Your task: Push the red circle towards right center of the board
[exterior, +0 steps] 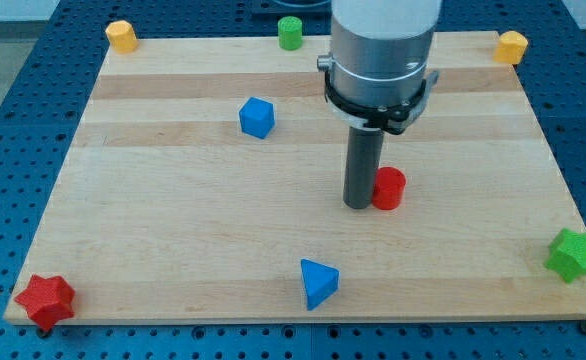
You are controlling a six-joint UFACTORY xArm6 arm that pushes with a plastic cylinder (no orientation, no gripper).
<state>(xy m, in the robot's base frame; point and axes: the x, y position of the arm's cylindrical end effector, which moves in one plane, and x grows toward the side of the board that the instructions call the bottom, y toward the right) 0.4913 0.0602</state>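
The red circle is a short red cylinder standing on the wooden board, a little right of the board's middle. My tip rests on the board right against the red circle's left side, touching it or nearly so. The dark rod rises from there into the grey arm housing at the view's top.
A blue cube lies up and left of the tip. A blue triangle lies near the bottom edge. A red star sits at the bottom left corner, a green star at the right edge. Two orange blocks and a green cylinder sit along the top edge.
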